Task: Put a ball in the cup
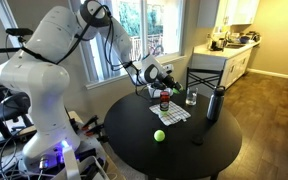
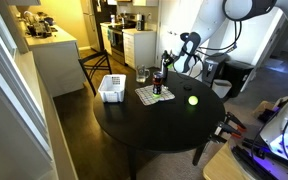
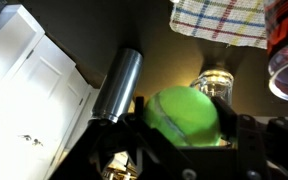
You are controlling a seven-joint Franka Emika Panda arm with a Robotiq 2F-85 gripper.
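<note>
End effector [image 3: 189, 128] is clamped on a ball [image 3: 187, 112]; the wrist view shows it wedged between the fingers. It hangs over the table [image 1: 174, 152], close above the red cup [image 1: 165, 101], which sits on a checked cloth [image 1: 174, 114]. A second ball [image 1: 159, 135] lies loose on the table, well apart from the cup.

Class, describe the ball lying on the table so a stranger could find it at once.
Find the round black table. On its bare top, apart from the checkered cloth, lies a small yellow-green ball. Unlike its twin, gripped in the end effector, it rests alone.
</note>
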